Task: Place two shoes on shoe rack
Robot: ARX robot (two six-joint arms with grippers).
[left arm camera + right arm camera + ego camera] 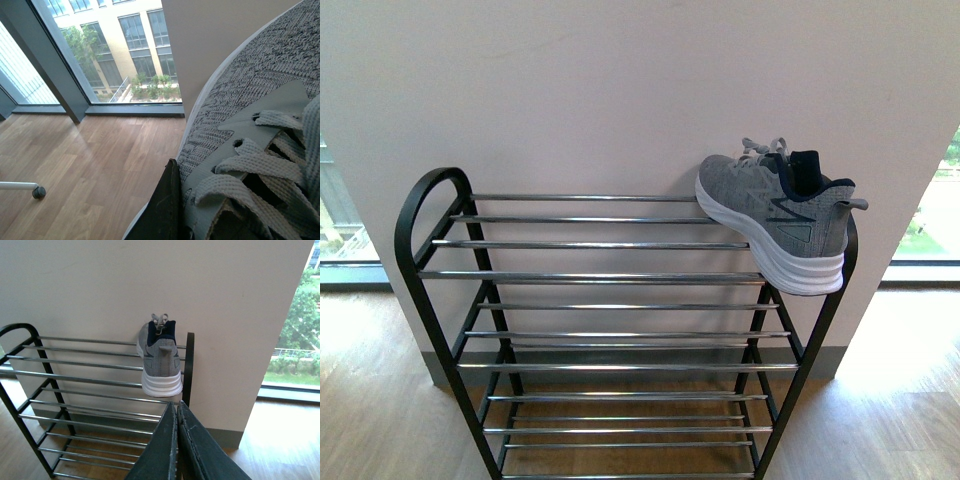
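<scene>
One grey sneaker [775, 215] with a white sole stands on the right end of the top tier of the black and chrome shoe rack [590, 275], toe toward the wall. The right wrist view shows the same sneaker [160, 360] from the heel, on the rack [75, 380]. Below and in front of it, my right gripper [175, 407] is shut with nothing between its fingers. Another grey sneaker [250, 100] fills the left wrist view, laces up, above the floor. My left gripper [176, 172] is shut on it; only one dark finger [162, 210] shows. Neither arm appears in the front view.
A pale wall [620, 90] stands right behind the rack. Tall windows [100, 50] flank the wall on both sides. The wooden floor [90, 165] spreads around the rack. A white leg with a small castor [37, 191] rests on the floor in the left wrist view.
</scene>
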